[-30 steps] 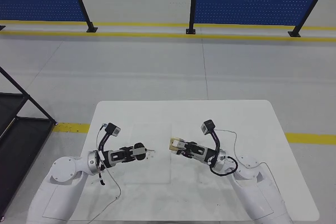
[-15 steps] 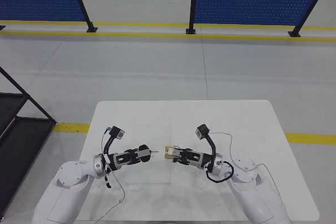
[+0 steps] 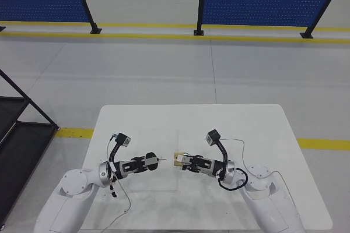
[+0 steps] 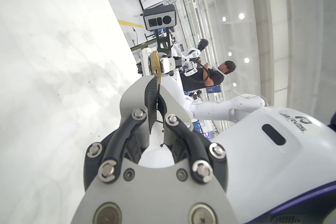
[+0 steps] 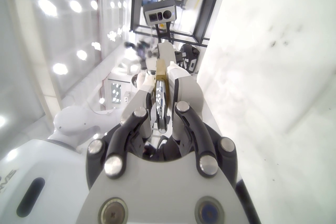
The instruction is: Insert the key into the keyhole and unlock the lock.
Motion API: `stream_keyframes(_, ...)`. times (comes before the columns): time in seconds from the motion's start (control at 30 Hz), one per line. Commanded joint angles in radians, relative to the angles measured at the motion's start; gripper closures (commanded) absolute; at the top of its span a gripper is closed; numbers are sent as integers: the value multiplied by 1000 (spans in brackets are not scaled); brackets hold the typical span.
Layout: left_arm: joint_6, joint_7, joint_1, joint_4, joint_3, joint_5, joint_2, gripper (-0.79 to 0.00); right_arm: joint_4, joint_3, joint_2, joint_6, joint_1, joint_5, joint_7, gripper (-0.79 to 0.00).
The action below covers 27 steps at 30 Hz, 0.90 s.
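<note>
Above the near middle of the white table (image 3: 221, 122), the robot's 2 grippers face each other tip to tip. The left gripper (image 3: 154, 158) is pinched narrow on the key (image 3: 160, 157), whose thin tip points right. The right gripper (image 3: 185, 159) is clamped on the brass lock (image 3: 178, 158), with the gold body sticking out to the left past its fingertips. Key tip and lock are near each other but apart, and the key is not yet in the keyhole. In the right wrist view, the lock's silvery shackle (image 5: 160, 101) sits between the fingers. In the left wrist view, the dark pads (image 4: 151, 93) nearly meet. A black shelf rack (image 3: 11, 140) stands on the floor, left of the table.
</note>
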Motion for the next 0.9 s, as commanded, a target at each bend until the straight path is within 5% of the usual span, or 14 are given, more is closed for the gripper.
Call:
stream_keyframes(0.0,0,0,0,0,0,0,0,0,0,0,0,0,0,0,0,0)
stream_keyframes(0.87,-18,17,-39,38,51,-8,4,0,0,0,0,0,0,0,0,0)
